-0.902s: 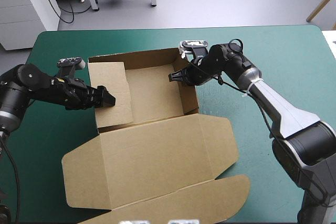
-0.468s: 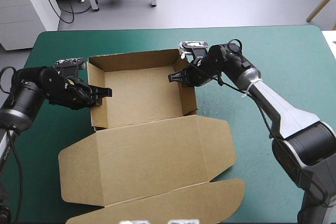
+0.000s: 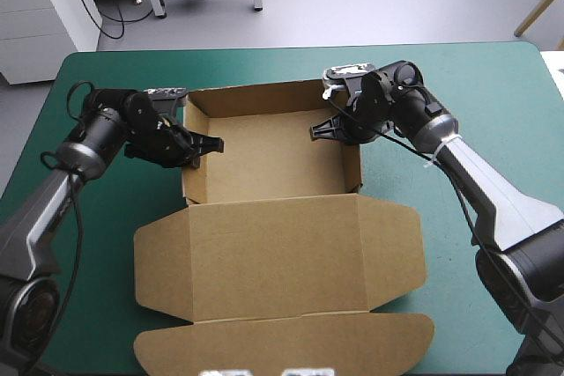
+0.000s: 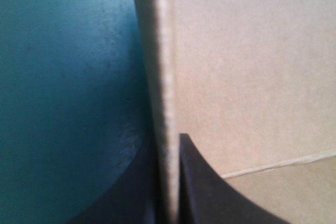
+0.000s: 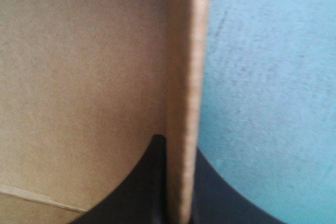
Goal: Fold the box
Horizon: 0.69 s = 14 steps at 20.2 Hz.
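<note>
High view: teal-green bench (image 3: 476,85) carrying the brown box (image 3: 264,151) at its middle, an open tray with bare floor showing, lid (image 3: 273,253) flat toward the near edge.
Left wrist view: left gripper (image 4: 167,148) pinched on the box's left wall.
Right wrist view: right gripper (image 5: 178,148) clamped on its right wall.

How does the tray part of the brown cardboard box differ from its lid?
The brown cardboard box's tray has raised walls; the lid lies flat. The tray sits farther away, the lid nearer the robot. The left gripper and right gripper clamp the tray's walls; nothing touches the lid. Both are brown board.
</note>
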Each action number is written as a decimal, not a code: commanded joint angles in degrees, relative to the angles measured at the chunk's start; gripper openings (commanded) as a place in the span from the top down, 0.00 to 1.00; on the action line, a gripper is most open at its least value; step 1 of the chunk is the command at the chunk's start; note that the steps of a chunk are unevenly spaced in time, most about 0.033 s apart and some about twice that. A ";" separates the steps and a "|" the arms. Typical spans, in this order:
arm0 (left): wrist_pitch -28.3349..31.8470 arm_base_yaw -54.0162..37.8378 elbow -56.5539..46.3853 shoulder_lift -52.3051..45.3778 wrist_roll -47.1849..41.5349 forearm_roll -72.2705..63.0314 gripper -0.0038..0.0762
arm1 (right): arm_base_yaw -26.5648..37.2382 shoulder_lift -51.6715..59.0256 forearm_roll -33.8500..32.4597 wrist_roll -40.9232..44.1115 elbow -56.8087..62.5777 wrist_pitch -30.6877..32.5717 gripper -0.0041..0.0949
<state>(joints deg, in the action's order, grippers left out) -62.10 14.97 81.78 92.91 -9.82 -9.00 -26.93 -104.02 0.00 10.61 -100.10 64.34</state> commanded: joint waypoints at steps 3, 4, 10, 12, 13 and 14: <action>-3.50 2.92 13.22 8.50 1.31 -0.12 0.96 | 1.85 2.46 -3.57 -2.48 -1.57 4.67 0.98; -4.55 3.07 15.52 10.19 1.31 -0.39 0.96 | 2.86 0.96 -1.81 -2.48 -1.57 4.67 0.98; -5.55 3.07 16.64 13.45 3.03 -0.25 0.96 | 3.69 -5.39 2.55 -4.53 -1.57 4.67 0.98; -5.26 3.07 16.64 13.69 3.03 -0.25 0.94 | 3.69 -5.80 2.43 -4.53 -1.57 4.67 0.97; -5.13 3.07 16.64 13.69 3.03 -0.25 0.92 | 3.69 -5.91 2.43 -4.28 -1.57 4.67 0.97; -4.90 3.07 16.64 13.69 3.83 -0.25 0.89 | 3.69 -5.89 2.30 -4.01 -1.57 4.67 0.95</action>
<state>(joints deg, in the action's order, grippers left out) -70.58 17.85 96.20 109.93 -8.31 -8.00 -23.05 -112.68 2.07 10.44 -100.15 67.38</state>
